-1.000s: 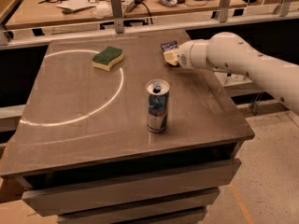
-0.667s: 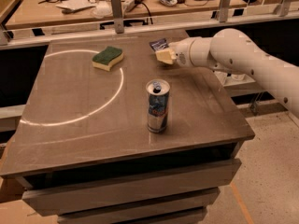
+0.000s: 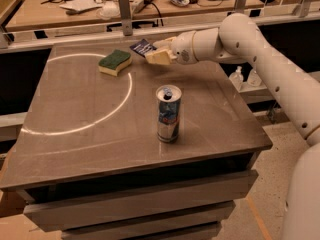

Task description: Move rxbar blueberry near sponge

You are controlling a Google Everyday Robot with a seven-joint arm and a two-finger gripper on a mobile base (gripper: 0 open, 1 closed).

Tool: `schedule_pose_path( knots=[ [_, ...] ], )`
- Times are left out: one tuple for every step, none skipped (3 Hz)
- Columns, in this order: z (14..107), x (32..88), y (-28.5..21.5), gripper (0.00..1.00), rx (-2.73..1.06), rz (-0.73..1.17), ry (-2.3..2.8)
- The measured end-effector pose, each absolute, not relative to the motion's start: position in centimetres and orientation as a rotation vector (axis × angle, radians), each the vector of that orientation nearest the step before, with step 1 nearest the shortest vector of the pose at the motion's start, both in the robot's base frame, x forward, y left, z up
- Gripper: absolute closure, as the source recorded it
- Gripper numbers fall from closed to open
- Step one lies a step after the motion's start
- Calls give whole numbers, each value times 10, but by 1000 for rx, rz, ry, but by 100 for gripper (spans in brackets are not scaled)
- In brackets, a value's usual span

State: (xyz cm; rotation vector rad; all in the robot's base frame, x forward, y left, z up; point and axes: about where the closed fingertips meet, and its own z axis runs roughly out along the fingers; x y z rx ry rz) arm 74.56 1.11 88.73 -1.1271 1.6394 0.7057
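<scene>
The gripper (image 3: 153,52) hung over the far part of the table (image 3: 90,101), at about 12 o'clock from the can (image 3: 168,113). Its 2 fingers were clamped on the snack bar (image 3: 141,47). The bar stuck out from the fingertips toward 9 o'clock, tilted, and seemed clear of the tabletop. The sponge (image 3: 114,62) lay flat on the table with the bar just off its 2 o'clock side, near it but not touching.

The step in hand looked like the set-down, since the bar was already close to the sponge. To do it well, the arm (image 3: 250,39) would need only a short drop, perhaps with a slight drift toward 8 o'clock. The bar should come down flat on the sponge's green top, not on bare table beside it.

The free end of the bar pointed at the sponge, so a low sideways sweep could nudge the sponge away. Going over the sponge first would be safer. The fingers should part only once the bar rests on the sponge, so it does not fall on edge or slide. The gripper should then lift straight up. The can stood well apart at 6 o'clock and was no obstacle to this step.
</scene>
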Motion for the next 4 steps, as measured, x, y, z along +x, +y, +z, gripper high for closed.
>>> schedule_pose_path(
  knots=[
    [884,733,33,100,-1273,764,1603],
    [872,721,49,97,-1354,790,1604],
    [868,717,54,74,-1380,798,1607],
    [866,712,57,43,-1394,798,1608]
  ],
)
